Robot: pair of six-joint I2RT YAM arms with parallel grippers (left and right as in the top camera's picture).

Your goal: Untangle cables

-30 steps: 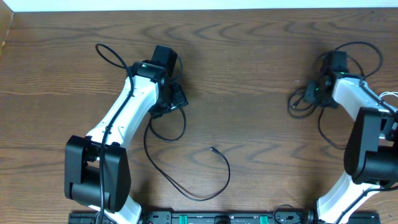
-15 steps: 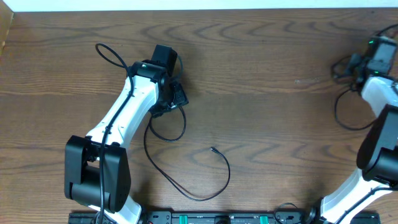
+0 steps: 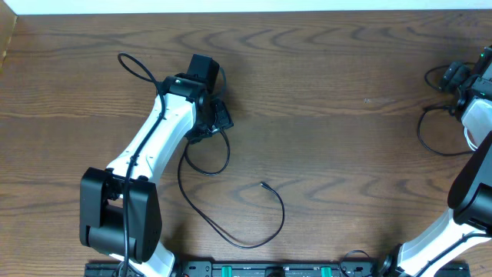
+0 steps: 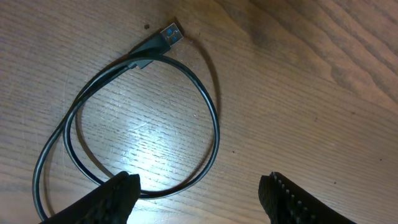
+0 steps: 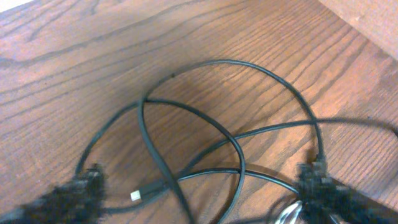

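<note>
One black cable (image 3: 231,240) runs from a loop under my left gripper (image 3: 213,117) down the table and ends in a small plug (image 3: 264,185). In the left wrist view that loop (image 4: 214,124) lies flat, its USB plug (image 4: 169,34) at the top. The left gripper (image 4: 202,196) is open, the loop's lower arc passing by its left fingertip (image 4: 121,190). A tangle of black cable loops (image 5: 186,118) lies at the far right under my right gripper (image 3: 458,77). The right gripper (image 5: 196,193) is open above the tangle, with a small plug (image 5: 142,193) between its blurred fingers.
A bit of white cord (image 5: 288,214) shows by the right finger. The table's right edge (image 5: 367,25) is close behind the tangle. A thick black arm cable (image 3: 134,65) loops at the back left. The arm bases (image 3: 261,269) line the front edge.
My right arm has swung right and back, dragging the black tangle towards the table's right edge, and its jaws have opened. The left arm and its cable have not moved.
</note>
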